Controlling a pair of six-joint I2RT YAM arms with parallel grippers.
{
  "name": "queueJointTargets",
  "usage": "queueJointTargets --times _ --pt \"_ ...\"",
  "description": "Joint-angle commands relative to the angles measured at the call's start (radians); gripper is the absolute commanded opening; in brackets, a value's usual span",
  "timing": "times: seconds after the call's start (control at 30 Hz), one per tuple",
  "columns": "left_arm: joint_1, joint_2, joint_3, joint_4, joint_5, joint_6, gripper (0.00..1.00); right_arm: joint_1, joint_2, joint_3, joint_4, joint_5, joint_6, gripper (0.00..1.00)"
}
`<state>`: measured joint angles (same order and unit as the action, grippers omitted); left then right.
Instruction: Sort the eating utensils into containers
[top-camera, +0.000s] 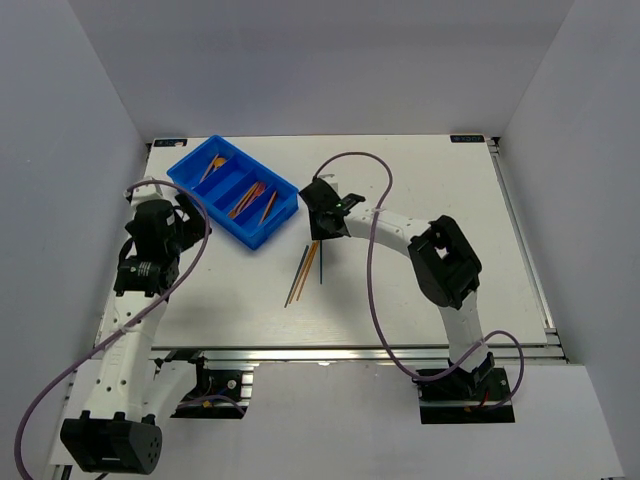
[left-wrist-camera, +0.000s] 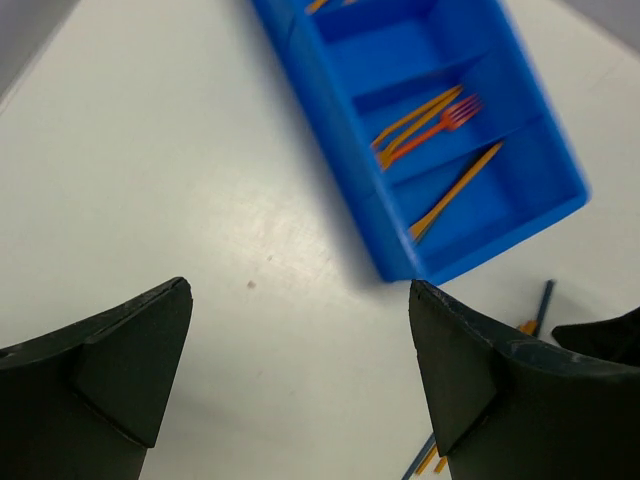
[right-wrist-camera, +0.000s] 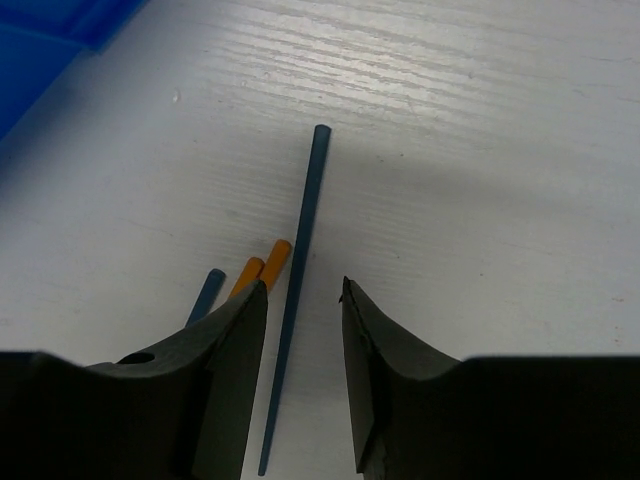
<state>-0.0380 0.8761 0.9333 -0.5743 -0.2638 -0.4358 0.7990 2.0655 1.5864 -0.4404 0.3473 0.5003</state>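
The right fingers (right-wrist-camera: 225, 380) are set half-open astride the blue stick (right-wrist-camera: 300, 260) on the table (right-wrist-camera: 480, 150), nothing gripped, apparently to single it from the orange sticks (right-wrist-camera: 270, 255). The left fingers (left-wrist-camera: 110, 360) are held wide and empty near the tray (left-wrist-camera: 400, 262).

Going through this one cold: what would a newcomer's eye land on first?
The bright blue tray at the far left of the table stands out first, with orange utensils and a red fork in its compartments. Next comes the right gripper at mid-table, its open jaws either side of a blue stick lying beside other loose sticks. The left gripper hangs wide open near the tray.
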Motion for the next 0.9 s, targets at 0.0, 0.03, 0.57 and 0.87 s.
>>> queueJointTargets --times 0.0,0.03,0.57,0.87 --pt "-0.002 -0.006 -0.014 -0.079 -0.041 -0.032 0.98 0.008 0.033 0.069 -0.035 0.03 0.021 0.41" --pt "-0.003 -0.005 -0.014 -0.088 -0.038 -0.037 0.98 0.009 0.054 0.079 -0.044 0.025 0.021 0.39" --pt "-0.026 -0.026 -0.073 -0.038 0.032 0.002 0.98 0.022 0.041 0.007 -0.012 0.013 0.044 0.32" --pt "-0.034 -0.028 -0.071 -0.039 0.032 0.009 0.98 0.02 0.099 0.0 -0.02 -0.016 0.046 0.26"
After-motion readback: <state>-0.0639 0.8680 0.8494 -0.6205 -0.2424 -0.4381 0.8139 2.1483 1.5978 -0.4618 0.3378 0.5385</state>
